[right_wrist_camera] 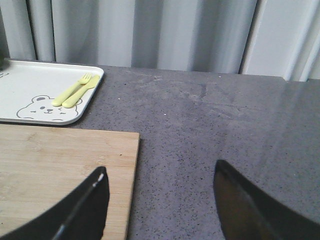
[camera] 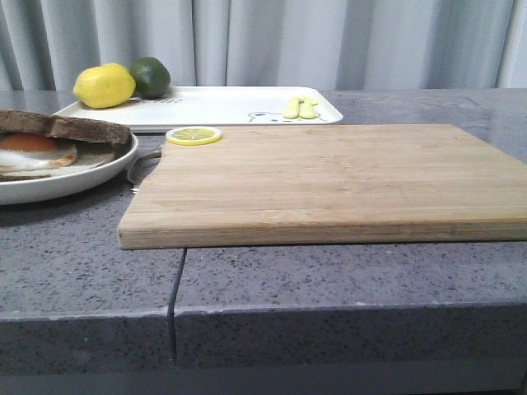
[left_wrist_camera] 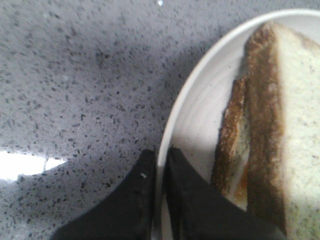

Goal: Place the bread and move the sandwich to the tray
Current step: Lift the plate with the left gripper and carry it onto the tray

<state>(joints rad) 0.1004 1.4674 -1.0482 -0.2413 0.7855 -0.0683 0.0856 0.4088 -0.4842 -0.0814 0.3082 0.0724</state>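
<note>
The sandwich sits at the left: a fried egg (camera: 33, 150) under a thick brown-crusted bread slice (camera: 66, 126) on a round white plate (camera: 74, 183). In the left wrist view the bread (left_wrist_camera: 300, 125) lies over a thinner slice (left_wrist_camera: 230, 140). My left gripper (left_wrist_camera: 160, 155) is shut on the plate's rim (left_wrist_camera: 200, 75), one finger inside and one outside. My right gripper (right_wrist_camera: 160, 175) is open and empty, over the right edge of the cutting board (right_wrist_camera: 60, 165). The white tray (camera: 222, 105) with the bear drawing lies at the back, and shows in the right wrist view (right_wrist_camera: 30, 85). Neither gripper shows in the front view.
A tan cutting board (camera: 329, 181) fills the middle, with a lemon slice (camera: 193, 135) at its far left corner. On the tray stand a lemon (camera: 104, 85), an avocado (camera: 151, 76) and yellow cutlery (camera: 300, 107). Grey curtains hang behind the stone counter.
</note>
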